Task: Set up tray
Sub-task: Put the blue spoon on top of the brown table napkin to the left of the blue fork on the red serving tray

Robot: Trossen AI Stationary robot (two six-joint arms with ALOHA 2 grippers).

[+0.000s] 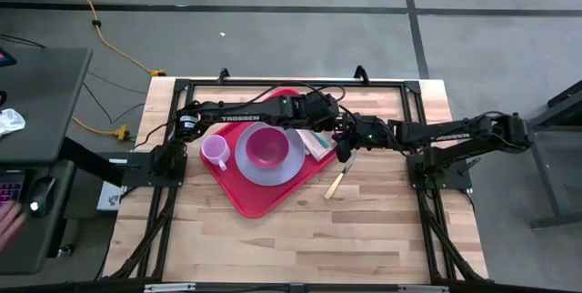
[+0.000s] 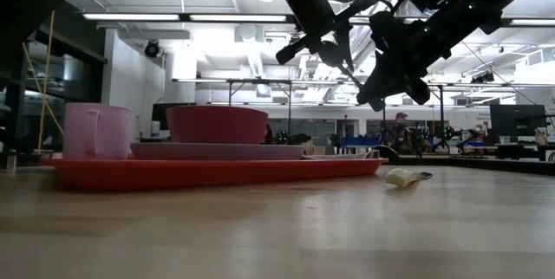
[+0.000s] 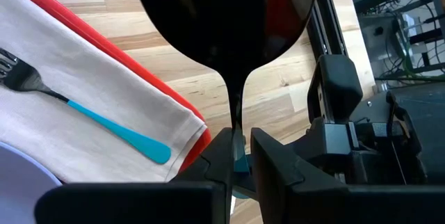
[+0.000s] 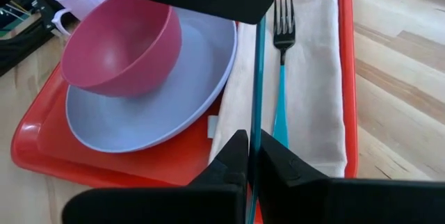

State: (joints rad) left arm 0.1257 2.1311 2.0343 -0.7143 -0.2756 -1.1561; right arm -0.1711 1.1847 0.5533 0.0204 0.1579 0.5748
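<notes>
The tray [image 1: 247, 195] is parked mid-table, with a napkin [image 4: 316, 78] and fork [image 4: 281, 50] laid along one edge. The right gripper [image 4: 252, 161] is held just above that tray edge, clamped shut on a thin teal-handled utensil [image 4: 256, 78]. The left gripper [image 3: 240, 161] is hung close beside it, also over the tray.

- "TROSSEN" in white capitals runs along the dark link of the left arm [image 1: 241, 117], seen in the high view, above the tray's back edge;
- white lettering of the same look stands on the link of the right arm [image 1: 452, 135] in the high view, but is too small to read for certain;
- no other text, number or sign can be read.
</notes>
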